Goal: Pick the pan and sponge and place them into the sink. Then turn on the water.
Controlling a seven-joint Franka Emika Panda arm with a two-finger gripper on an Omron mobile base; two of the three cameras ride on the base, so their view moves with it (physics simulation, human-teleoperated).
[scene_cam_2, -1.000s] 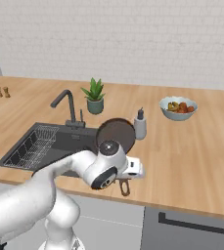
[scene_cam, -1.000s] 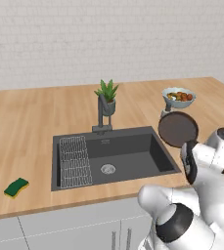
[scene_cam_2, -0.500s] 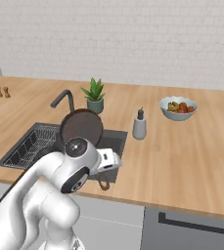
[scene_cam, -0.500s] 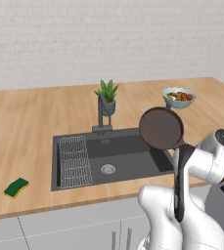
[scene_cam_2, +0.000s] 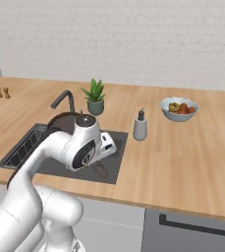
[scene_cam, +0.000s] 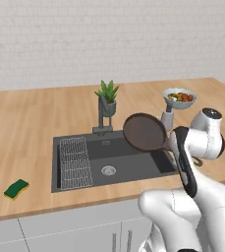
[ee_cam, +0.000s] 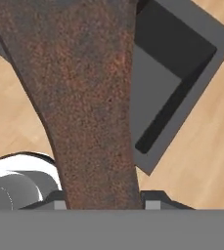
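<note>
With the claw point(ee_cam: 103, 205) clamped on its handle, lower the pan point(scene_cam: 144, 132) level into the sink point(scene_cam: 133, 162), clear of the faucet point(scene_cam: 102, 115)

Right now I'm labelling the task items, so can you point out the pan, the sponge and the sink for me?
pan point(scene_cam: 144, 132), left base view, middle of its round dark underside.
sponge point(scene_cam: 16, 188), left base view, its green top.
sink point(scene_cam: 126, 160), left base view, bare basin floor right of the drain.
</note>
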